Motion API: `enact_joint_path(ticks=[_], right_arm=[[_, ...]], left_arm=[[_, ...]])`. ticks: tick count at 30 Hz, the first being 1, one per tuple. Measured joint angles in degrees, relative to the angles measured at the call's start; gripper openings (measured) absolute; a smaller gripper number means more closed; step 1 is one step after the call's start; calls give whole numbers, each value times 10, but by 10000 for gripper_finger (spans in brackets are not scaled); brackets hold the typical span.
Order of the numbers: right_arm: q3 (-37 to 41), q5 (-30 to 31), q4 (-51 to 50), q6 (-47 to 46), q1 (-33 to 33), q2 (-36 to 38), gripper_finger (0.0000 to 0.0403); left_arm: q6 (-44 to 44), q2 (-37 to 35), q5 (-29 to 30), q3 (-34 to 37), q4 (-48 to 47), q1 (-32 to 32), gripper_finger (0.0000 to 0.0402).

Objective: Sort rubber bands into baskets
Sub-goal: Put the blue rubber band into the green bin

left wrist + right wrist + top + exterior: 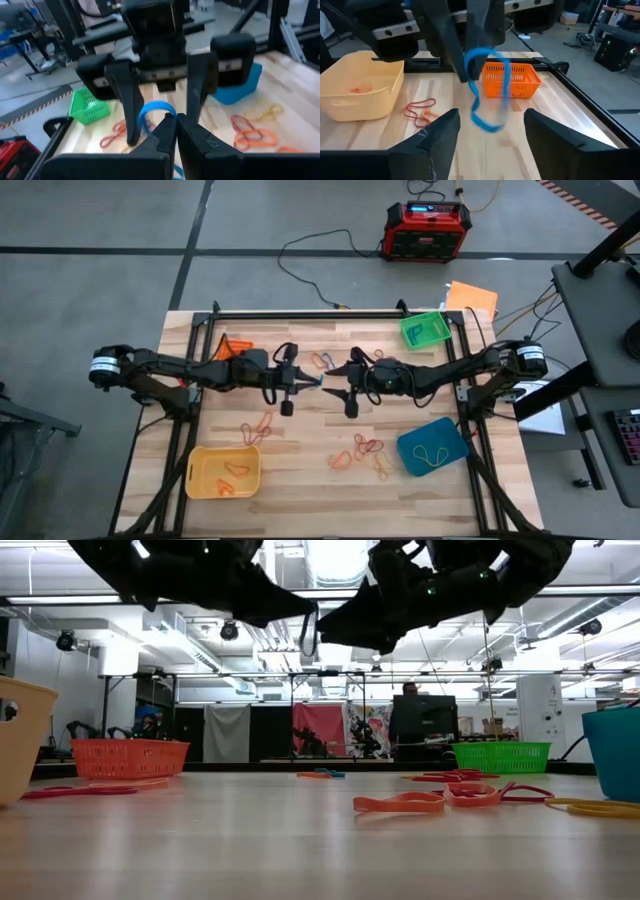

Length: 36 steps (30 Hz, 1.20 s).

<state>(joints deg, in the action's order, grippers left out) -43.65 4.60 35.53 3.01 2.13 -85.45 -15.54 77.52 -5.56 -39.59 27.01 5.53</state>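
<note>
A blue rubber band (487, 85) hangs in the air over the middle of the table, held by my shut left gripper (304, 383), which also shows in its own wrist view (176, 131). My right gripper (332, 386) faces it from the table's right, open, with its fingers (440, 135) on either side of the band and apart from it. Other rubber bands lie loose on the table (260, 425), (362, 448), (322, 361). The orange (232, 345), green (426, 329), blue (432, 446) and yellow (222, 471) baskets stand near the table's corners. My left gripper pinches the blue rubber band at one spot of its loop (167, 116) between its two shut fingers. The fingers come about level from the table's left. The band hangs slack below and beyond the fingers (485, 122), clear of the table.
A red-black box (425, 230) with cables stands on the floor beyond the table's far edge. An orange sheet (472, 297) lies off the far right corner. The yellow and blue baskets hold a few bands. Bare wood lies between the band heaps.
</note>
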Motion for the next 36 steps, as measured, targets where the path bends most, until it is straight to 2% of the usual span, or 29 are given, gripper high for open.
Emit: enact_joint_path(ticks=[7,14,19,26,31,36], right_arm=[[-14,-1,14,9,0,0,239],[-29,-2,14,35,0,-2,218],[-31,-1,12,44,0,-2,170],[-31,-1,13,60,0,-2,29],[-31,0,12,61,2,-2,11],[-31,0,6,60,3,-1,9]], left_arm=[[7,4,0,0,46,0,0],[13,18,0,-1,96,0,0],[14,19,2,-1,104,0,0],[15,19,3,-1,104,0,0],[28,19,6,-1,103,0,10],[44,17,6,-1,98,0,67]])
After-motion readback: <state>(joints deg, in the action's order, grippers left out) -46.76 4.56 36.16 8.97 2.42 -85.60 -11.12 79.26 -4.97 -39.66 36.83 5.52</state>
